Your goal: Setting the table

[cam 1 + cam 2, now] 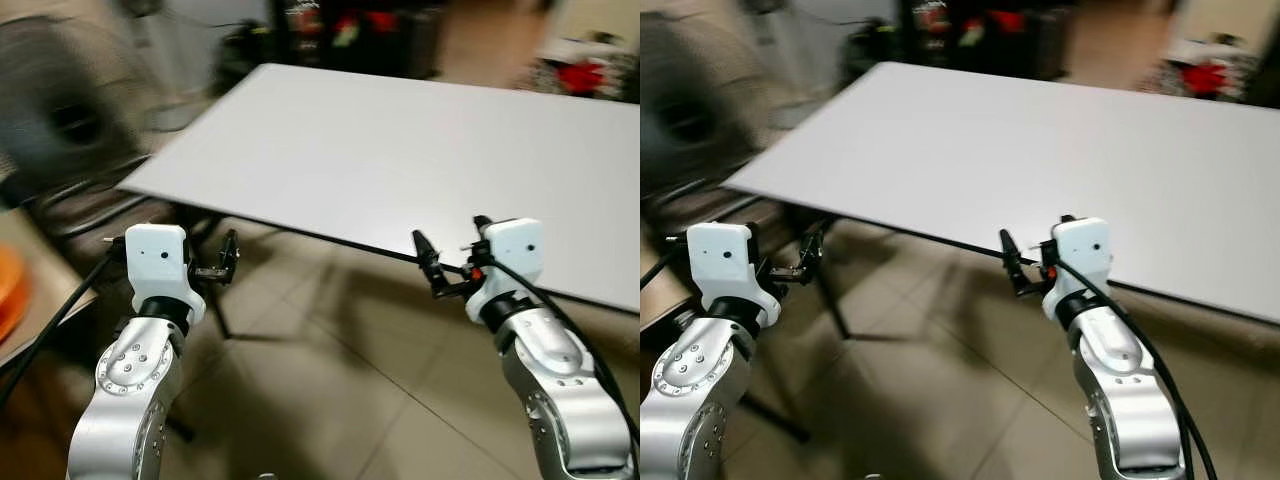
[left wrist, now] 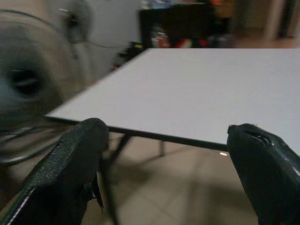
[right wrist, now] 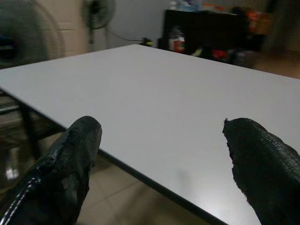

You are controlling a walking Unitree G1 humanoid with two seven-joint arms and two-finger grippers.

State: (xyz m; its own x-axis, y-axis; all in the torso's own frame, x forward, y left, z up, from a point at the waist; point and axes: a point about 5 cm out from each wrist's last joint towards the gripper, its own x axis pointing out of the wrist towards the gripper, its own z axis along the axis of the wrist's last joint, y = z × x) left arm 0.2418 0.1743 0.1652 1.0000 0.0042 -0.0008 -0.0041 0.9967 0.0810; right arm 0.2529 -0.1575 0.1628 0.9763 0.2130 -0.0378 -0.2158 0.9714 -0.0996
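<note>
Above the table's near edge I see my right gripper [image 1: 432,268], fingers spread and holding nothing. My left gripper [image 1: 222,262] hangs off the near left corner, likewise released. Ahead, the white table [image 1: 420,150] stands on tiled floor [image 1: 330,400]; a blurred fan [image 2: 28,79] stands left.

The white table [image 1: 400,160] top lies bare ahead; a standing fan [image 1: 60,120] crowds its left corner.

Silver arms, white wrist boxes, black cables — black-fingered tools.
</note>
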